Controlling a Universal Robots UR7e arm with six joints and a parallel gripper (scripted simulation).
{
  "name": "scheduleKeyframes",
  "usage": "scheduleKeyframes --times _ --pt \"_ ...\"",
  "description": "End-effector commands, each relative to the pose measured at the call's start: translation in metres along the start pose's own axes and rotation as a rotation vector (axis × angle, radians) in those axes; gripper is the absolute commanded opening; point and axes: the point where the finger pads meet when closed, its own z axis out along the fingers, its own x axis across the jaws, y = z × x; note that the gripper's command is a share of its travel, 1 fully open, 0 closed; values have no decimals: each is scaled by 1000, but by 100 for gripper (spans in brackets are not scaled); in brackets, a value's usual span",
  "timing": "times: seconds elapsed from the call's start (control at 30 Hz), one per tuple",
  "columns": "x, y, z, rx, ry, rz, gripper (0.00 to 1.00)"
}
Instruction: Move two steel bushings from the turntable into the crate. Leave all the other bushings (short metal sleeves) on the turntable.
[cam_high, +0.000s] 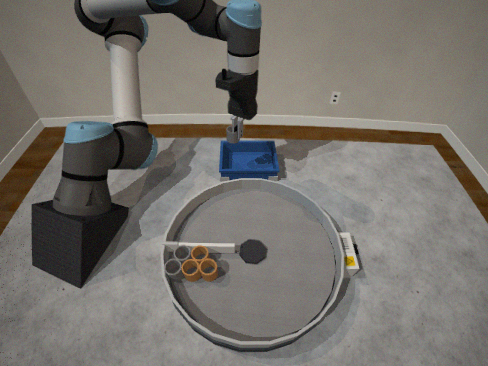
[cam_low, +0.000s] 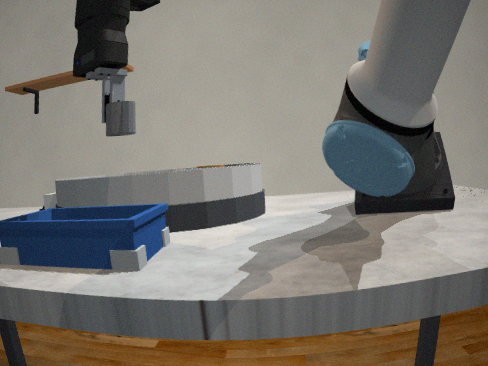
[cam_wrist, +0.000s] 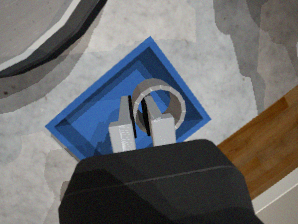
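My gripper is shut on the wall of a grey steel bushing and holds it high above the blue crate. In the wrist view the bushing hangs over the crate's inside, with the fingers pinching its rim. In the exterior view the bushing hangs well above the crate. The crate looks empty. On the turntable, at its left edge, two grey steel bushings stand with three orange bushings.
A white bar runs from the turntable's dark hub to its left rim, just behind the bushings. The turntable has a raised white rim. My arm's base stands on a dark block at the left. A wall shelf shows in the exterior view.
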Motion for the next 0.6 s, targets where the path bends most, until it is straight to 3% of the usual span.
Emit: scheduleKeyframes --times 0.0,0.37,0.57 --pt "2 10 -1 1 -1 1 0" --pt "2 10 -1 1 -1 1 0" --pt "2 10 26 1 -1 1 0"
